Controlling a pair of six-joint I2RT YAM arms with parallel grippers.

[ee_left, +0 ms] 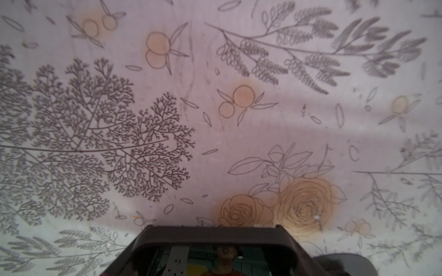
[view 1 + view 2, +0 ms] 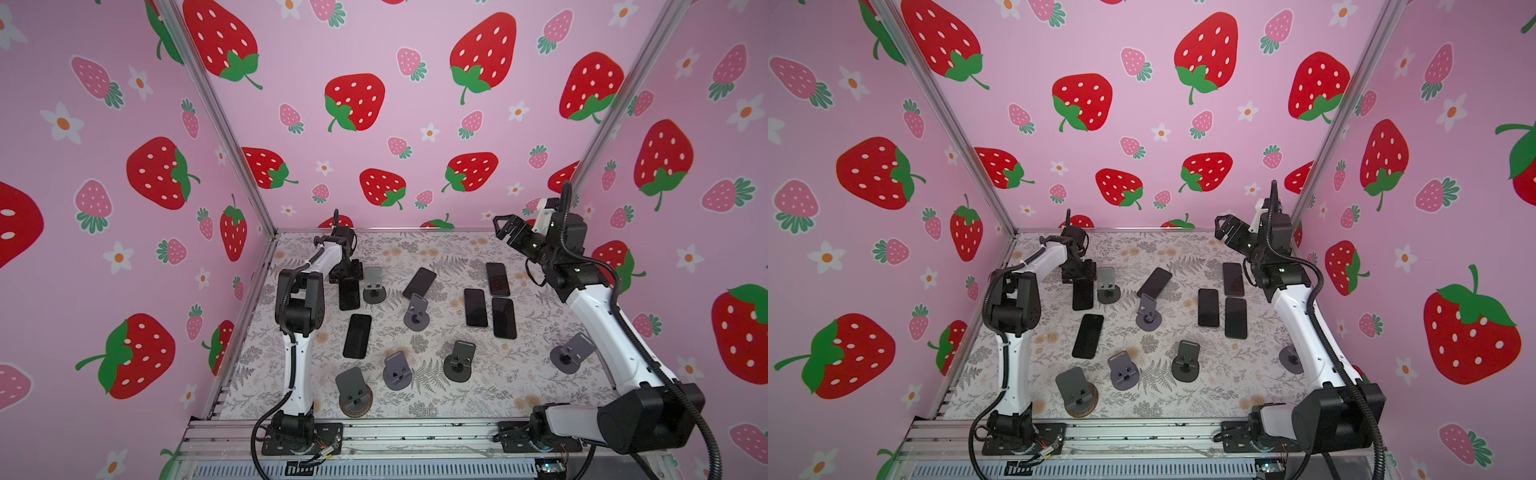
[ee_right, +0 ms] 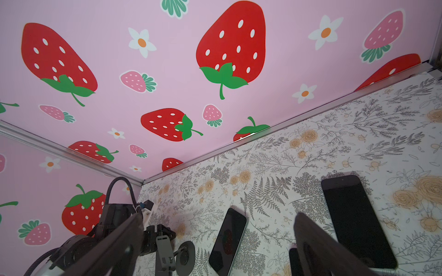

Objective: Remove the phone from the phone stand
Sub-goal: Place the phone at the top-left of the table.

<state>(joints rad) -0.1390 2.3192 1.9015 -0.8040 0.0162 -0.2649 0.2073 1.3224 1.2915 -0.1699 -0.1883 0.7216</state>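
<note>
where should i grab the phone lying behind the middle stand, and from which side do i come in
Take the phone by its two long edges near the far end, which stands clear of the stand. Come from above with the jaws across its width: it lies flat on the table, off the stand, so lifting it straight up should probably do.

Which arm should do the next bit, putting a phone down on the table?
Left. The left end effector is shut on the phone, low over the table beside an empty grey stand. The right end effector is open, holds nothing and is raised well above the table, far from that phone.
</note>
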